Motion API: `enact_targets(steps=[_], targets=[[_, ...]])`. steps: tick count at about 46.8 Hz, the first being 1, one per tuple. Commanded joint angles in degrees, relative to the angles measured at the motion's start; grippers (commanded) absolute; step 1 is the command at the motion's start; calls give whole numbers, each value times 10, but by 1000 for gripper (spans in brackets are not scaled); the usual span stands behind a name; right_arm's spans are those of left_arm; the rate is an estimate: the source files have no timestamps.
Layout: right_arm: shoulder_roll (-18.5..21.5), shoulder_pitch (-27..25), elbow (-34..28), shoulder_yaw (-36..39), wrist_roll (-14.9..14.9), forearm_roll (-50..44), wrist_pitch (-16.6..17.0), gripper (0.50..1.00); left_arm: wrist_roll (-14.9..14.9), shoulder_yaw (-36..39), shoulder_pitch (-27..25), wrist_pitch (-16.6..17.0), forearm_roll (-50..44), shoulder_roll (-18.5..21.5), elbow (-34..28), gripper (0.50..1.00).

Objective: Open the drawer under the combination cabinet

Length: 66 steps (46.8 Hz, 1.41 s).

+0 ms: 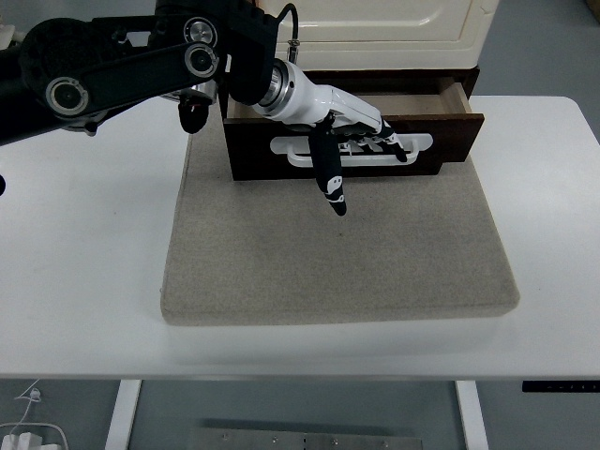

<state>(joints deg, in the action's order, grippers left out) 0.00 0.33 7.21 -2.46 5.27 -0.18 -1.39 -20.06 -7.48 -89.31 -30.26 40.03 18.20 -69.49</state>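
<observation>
The cream combination cabinet [394, 23] stands at the back of the table. Below it, the dark brown drawer [251, 155] is pulled partway out, and its pale inside shows behind the front panel. My left hand [361, 127] reaches in from the upper left. Its fingers [389, 141] are hooked into the white handle [422, 142] on the drawer front, and the thumb [330, 178] points down over the panel. My right hand is out of sight.
A grey felt mat [337, 262] lies under the cabinet and drawer and reaches toward the near edge of the white table [84, 281]. My black left arm [122, 66] crosses the upper left.
</observation>
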Motion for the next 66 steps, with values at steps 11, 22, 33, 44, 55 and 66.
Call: enact_targets(steps=[11, 22, 33, 44, 55, 66], targets=[[0, 0, 0, 0, 0, 0, 0, 928, -1, 1, -2, 1, 12, -2, -8, 1000], [0, 0, 0, 0, 0, 0, 0, 928, 0, 0, 0, 1, 38, -3, -8, 1000], [0, 0, 0, 0, 0, 0, 0, 928, 0, -1, -1, 1, 48, -3, -10, 1000], [0, 0, 0, 0, 0, 0, 0, 928, 0, -9, -2, 1, 57, -3, -18, 1000], [0, 0, 0, 0, 0, 0, 0, 928, 0, -10, -2, 1, 83, -3, -20, 1000], [0, 0, 0, 0, 0, 0, 0, 928, 2, -12, 3, 2, 124, -4, -23, 1000]])
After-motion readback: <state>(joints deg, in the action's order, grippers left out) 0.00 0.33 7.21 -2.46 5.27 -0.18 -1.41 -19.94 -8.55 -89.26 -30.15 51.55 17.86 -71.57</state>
